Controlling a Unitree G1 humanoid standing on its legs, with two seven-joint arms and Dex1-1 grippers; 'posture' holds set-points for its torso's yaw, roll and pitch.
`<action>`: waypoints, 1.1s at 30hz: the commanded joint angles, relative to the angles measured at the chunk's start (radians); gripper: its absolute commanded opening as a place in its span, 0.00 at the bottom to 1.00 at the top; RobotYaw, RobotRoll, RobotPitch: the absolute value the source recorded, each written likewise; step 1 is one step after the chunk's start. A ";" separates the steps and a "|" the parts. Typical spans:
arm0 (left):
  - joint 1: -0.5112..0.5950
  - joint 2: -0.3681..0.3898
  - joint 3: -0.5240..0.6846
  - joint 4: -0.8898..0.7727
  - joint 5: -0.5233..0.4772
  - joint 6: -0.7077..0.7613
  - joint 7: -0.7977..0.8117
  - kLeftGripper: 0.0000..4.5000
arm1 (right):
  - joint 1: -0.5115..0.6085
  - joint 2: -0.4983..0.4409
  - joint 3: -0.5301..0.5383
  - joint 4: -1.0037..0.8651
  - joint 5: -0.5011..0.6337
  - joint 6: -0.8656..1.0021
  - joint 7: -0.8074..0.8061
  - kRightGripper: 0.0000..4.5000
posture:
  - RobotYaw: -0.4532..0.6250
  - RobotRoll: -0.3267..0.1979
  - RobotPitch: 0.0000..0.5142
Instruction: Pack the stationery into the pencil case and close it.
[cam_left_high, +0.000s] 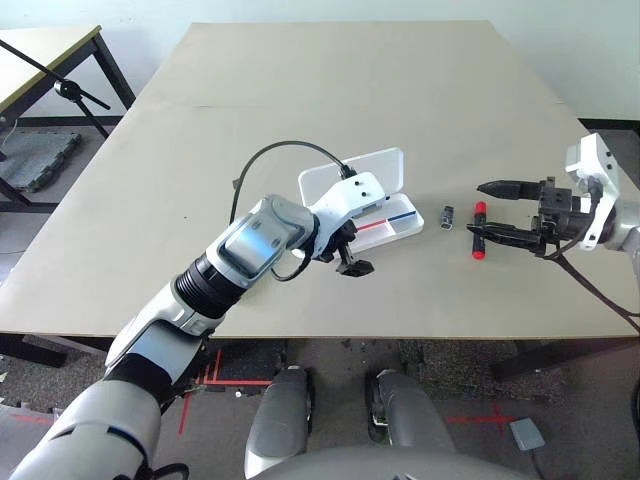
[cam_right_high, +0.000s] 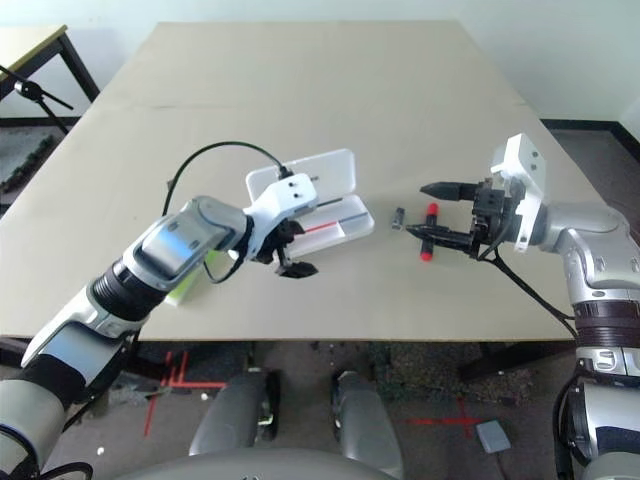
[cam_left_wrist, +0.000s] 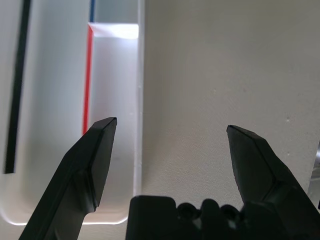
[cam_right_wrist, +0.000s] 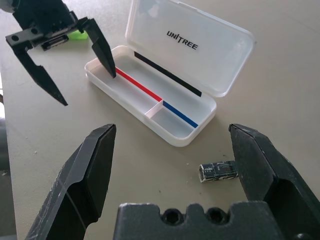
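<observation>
Fingers on both sides are spread wide and holding nothing. Left gripper (cam_right_wrist: 62, 60) hangs over the near end of the open pencil case (cam_right_wrist: 170, 95), one tip right above the tray rim. Right gripper (cam_right_high: 432, 212) hovers over the red-and-black marker (cam_right_high: 430, 232), with the little clip piece (cam_right_wrist: 218, 171) just beside it on the surface (cam_left_high: 330, 90). The green highlighter (cam_right_high: 192, 285) sits under the left forearm. My worry: that left tip could catch the rim and shove or flip the light case.
</observation>
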 joint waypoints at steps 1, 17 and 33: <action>0.008 -0.010 -0.027 0.034 0.021 -0.010 0.012 0.99 | 0.014 0.001 -0.010 -0.031 0.010 0.010 -0.012 1.00 | 0.62 0.62 0.20; 0.000 0.004 -0.060 0.199 0.093 -0.207 -0.068 0.16 | 0.074 -0.033 -0.065 -0.073 0.031 0.034 -0.044 1.00 | 0.58 0.62 0.20; 0.056 0.191 -0.040 0.006 0.137 -0.487 -0.288 0.00 | 0.102 -0.052 -0.141 0.067 0.032 0.034 -0.080 1.00 | 0.59 0.62 0.21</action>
